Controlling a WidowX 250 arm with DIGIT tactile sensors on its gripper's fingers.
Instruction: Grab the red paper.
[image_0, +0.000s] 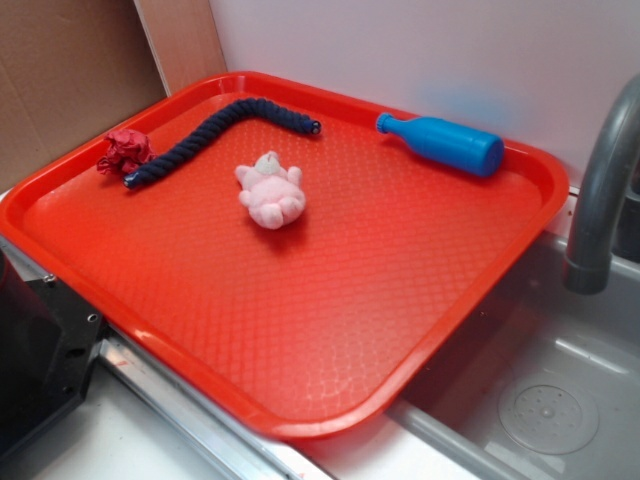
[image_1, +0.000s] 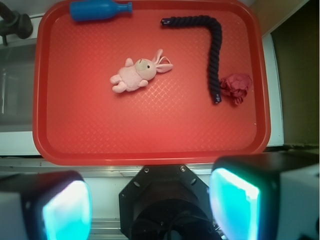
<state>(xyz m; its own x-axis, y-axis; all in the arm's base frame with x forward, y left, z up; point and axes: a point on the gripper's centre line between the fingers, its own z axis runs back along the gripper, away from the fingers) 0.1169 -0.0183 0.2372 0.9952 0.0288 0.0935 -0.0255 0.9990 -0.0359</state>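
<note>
The red paper (image_0: 125, 152) is a small dark-red crumpled ball by the middle of the left side of the red-orange tray (image_0: 300, 300). It touches the end of a dark blue rope (image_0: 215, 130). In the wrist view the paper (image_1: 236, 88) lies at the right side of the tray (image_1: 125, 125), beside the rope's lower end (image_1: 216, 55). My gripper (image_1: 150, 205) is open and empty, its two fingers wide apart. It is held high over the robot base, short of the tray's near rim and well apart from the paper. The gripper does not show in the exterior view.
A pale pink plush toy (image_0: 270, 190) lies mid-tray (image_1: 136, 76). A blue plastic bottle (image_0: 445, 142) lies at the tray's far edge (image_1: 100, 9). A grey faucet (image_0: 600, 190) and sink (image_0: 540, 400) are on the right. Cardboard (image_0: 60, 70) stands behind the paper.
</note>
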